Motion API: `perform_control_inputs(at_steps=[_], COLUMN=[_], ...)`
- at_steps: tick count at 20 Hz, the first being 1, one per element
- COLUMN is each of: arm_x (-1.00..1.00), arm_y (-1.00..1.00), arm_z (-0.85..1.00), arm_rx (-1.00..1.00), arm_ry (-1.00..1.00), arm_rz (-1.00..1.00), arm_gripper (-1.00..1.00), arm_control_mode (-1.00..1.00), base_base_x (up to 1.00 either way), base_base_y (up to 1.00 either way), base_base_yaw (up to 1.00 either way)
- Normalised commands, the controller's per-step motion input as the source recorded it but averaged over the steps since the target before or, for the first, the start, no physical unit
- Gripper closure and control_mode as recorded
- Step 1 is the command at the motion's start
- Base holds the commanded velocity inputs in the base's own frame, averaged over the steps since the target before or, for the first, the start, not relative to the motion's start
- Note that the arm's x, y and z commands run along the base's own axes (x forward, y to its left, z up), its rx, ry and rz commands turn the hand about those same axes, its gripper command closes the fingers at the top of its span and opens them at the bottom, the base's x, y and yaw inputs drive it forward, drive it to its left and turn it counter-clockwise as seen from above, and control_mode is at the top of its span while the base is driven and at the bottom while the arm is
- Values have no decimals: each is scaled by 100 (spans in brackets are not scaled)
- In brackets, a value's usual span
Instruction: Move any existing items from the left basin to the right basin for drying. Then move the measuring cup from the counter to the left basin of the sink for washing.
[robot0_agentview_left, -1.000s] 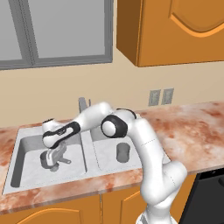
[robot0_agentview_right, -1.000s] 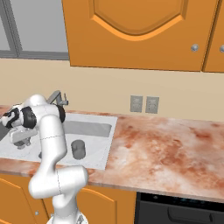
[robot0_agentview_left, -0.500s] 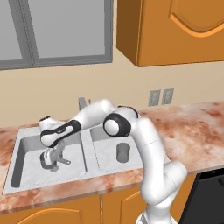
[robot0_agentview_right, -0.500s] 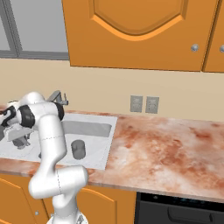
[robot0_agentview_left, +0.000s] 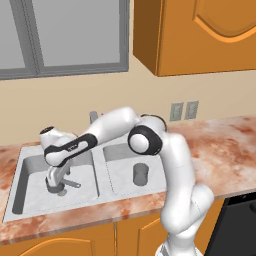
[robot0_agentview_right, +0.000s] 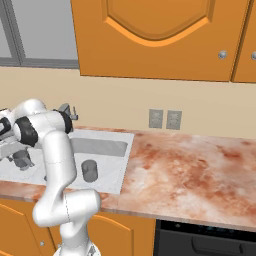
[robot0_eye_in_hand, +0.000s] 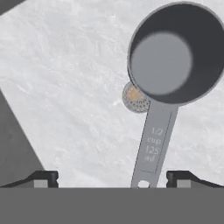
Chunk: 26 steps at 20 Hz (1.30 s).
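Grey-blue measuring cup (robot0_eye_in_hand: 175, 57) is sitting in the left basin (robot0_agentview_left: 30, 175) by the drain; tumbler (robot0_agentview_left: 140, 174) is drying in the right basin (robot0_agentview_left: 120, 155). Our gripper (robot0_eye_in_hand: 111, 177) is hanging spread wide; we're likely needing only a lift clear.

Two rear flanks, one close overhead

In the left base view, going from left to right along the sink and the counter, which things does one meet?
The small dark grey-blue measuring cup with a stick handle in the left basin → the plain dark grey cylindrical tumbler in the right basin → the reddish-orange mottled stone counter.
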Motion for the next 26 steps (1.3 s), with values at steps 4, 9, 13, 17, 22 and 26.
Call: perform_control_inputs(at_steps=[4, 9, 13, 17, 22, 26], arm_x=[-38, -47, -53, -51, -53, -60], arm_y=[-14, -17, -18, -16, -13, -12], arm_z=[57, 60, 66, 70, 73, 73], arm_rx=[0, 0, 0, 0, 0, 0], arm_ry=[-12, -10, -8, -6, -6, -5], arm_rz=[0, 0, -1, 0, 0, -1], arm_gripper=[-100, -100, -100, -100, -100, -100], arm_control_mode=[-100, -100, -100, -100, -100, -100], base_base_x=[0, 0, 0, 0, 0, 0], base_base_y=[0, 0, 0, 0, 0, 0], base_base_yaw=[0, 0, 0, 0, 0, 0])
